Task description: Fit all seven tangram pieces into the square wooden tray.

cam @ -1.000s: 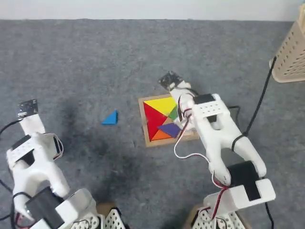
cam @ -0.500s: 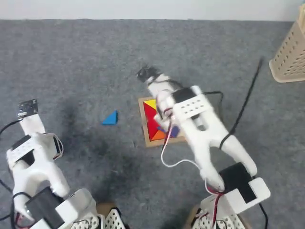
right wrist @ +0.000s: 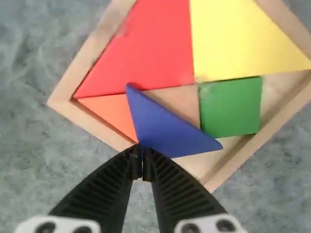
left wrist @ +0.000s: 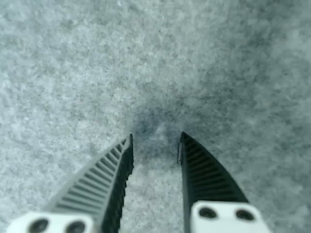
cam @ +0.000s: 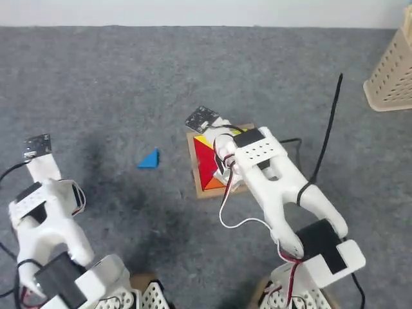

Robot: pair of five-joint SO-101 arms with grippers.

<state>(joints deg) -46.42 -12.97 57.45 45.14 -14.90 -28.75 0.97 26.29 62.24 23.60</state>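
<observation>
Where the grey carpet point(cam: 96, 84) is seen from the high view, the square wooden tray point(cam: 196, 183) is found near the middle, with much of it covered by the right arm point(cam: 277, 187), which is stretched over it from the near side. From the right wrist view, the tray point(right wrist: 63, 104) is shown turned cornerwise, and a red triangle point(right wrist: 146, 48) and a yellow triangle point(right wrist: 238, 34) are seated side by side in its far half. A green square point(right wrist: 231, 107) is set just beside the yellow triangle, and an orange triangle point(right wrist: 109, 114) is lodged along the rim below the red one. A dark blue triangle point(right wrist: 165, 128) is laid askew over part of the orange triangle, with one point touching the red triangle and a patch of bare wood left between it and the green square. The right gripper point(right wrist: 142, 162) is held with its fingers pressed together, the tips resting at the near edge of the dark blue triangle, over the tray's rim. A light blue triangle point(cam: 149, 159) is left on the carpet, well apart from the tray on its left. The left arm point(cam: 45, 212) is kept at the near left, and the left gripper point(left wrist: 155, 145) is spread apart above bare carpet, with nothing between its fingers. A perforated container point(cam: 393, 71) is seen at the far right edge.
</observation>
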